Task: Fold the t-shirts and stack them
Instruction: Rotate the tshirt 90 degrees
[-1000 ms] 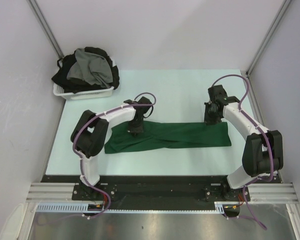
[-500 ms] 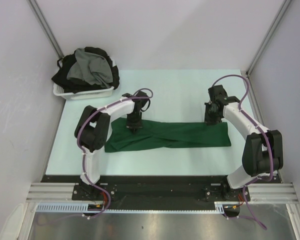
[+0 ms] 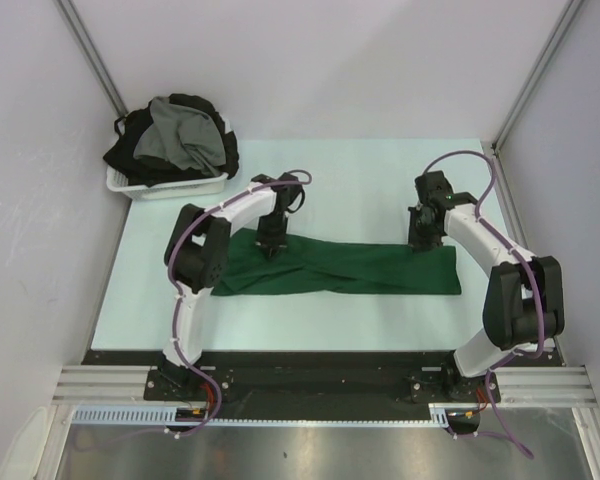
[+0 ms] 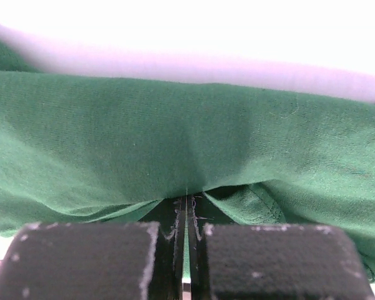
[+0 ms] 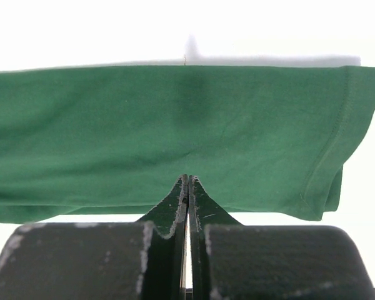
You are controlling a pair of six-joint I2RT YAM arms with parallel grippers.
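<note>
The left gripper (image 3: 271,246) and right gripper (image 3: 418,240) are each pressed together, the left pinching and the right hovering above the green shirt (image 3: 352,270) lying across the table (image 3: 360,180).

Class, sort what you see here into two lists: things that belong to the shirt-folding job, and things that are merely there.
Belongs to the job: green t-shirt, pinched by the left hand; grey t-shirt and black t-shirts, waiting in a heap.
Merely there: white basket holding that heap; table.
</note>
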